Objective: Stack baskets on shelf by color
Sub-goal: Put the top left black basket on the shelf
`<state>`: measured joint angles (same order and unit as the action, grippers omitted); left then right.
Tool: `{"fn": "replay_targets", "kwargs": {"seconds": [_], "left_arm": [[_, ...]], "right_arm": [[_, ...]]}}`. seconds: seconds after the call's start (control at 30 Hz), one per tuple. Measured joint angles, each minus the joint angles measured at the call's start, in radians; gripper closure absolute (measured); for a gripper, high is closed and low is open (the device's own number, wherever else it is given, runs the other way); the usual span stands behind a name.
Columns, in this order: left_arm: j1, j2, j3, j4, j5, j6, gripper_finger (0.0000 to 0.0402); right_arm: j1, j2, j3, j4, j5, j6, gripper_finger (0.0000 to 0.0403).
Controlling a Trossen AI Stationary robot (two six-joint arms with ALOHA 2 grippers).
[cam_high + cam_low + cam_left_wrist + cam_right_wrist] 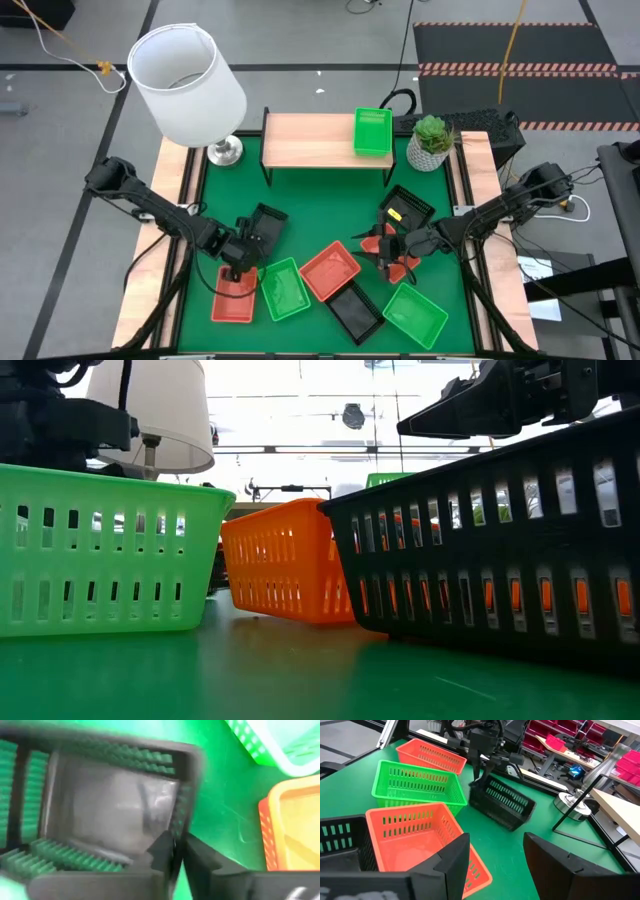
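Note:
My left gripper (240,250) is shut on a black basket (266,226) near the table's left side, and the right wrist view also shows that black basket (502,802). My right gripper (385,247) is open, its fingers (452,862) apart over the green table. It stands above an orange basket (402,265) that it mostly hides. The shelf (310,140) stands at the far edge with one green basket (372,132) resting flat on its right end. The other baskets lie loose on the table. My left gripper pinches the black basket's side wall at the rim (479,784), one finger inside (162,852) and one outside (205,865). The fingers come from above, pointing down. The basket hangs tilted below them, its lower edge (502,825) at the table.
On the near half lie an orange basket (234,297), a green basket (285,290), an orange basket (330,270), a black basket (355,310) and a green basket (415,315). Another black basket (405,210) lies right of centre. A lamp (190,85) and a potted plant (430,142) flank the shelf.

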<state>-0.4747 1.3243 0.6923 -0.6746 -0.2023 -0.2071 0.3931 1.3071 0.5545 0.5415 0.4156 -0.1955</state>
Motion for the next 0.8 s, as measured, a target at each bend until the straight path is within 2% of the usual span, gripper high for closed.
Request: {"fn": "replay_targets", "kwargs": {"seconds": [0.07, 0.23, 0.4, 0.6, 0.8], "left_arm": [[0.007, 0.0, 0.006, -0.006, 0.019, -0.002, 0.0389], [0.016, 0.0, 0.086, -0.027, 0.021, 0.032, 0.0379], [0.048, 0.0, 0.237, -0.104, 0.01, 0.096, 0.0393], [0.114, 0.0, 0.443, -0.212, -0.043, 0.153, 0.0386], [0.189, -0.001, 0.62, -0.214, -0.094, 0.283, 0.0389]], "right_arm": [[0.0, 0.0, 0.0, 0.0, 0.0, 0.0, 0.022], [0.0, 0.0, 0.0, 0.0, 0.001, 0.0, 0.022], [0.0, 0.0, 0.0, -0.028, 0.002, -0.01, 0.022], [0.0, 0.001, 0.0, -0.069, 0.002, 0.028, 0.022], [0.009, 0.001, 0.0, -0.082, 0.002, 0.064, 0.022]]}}
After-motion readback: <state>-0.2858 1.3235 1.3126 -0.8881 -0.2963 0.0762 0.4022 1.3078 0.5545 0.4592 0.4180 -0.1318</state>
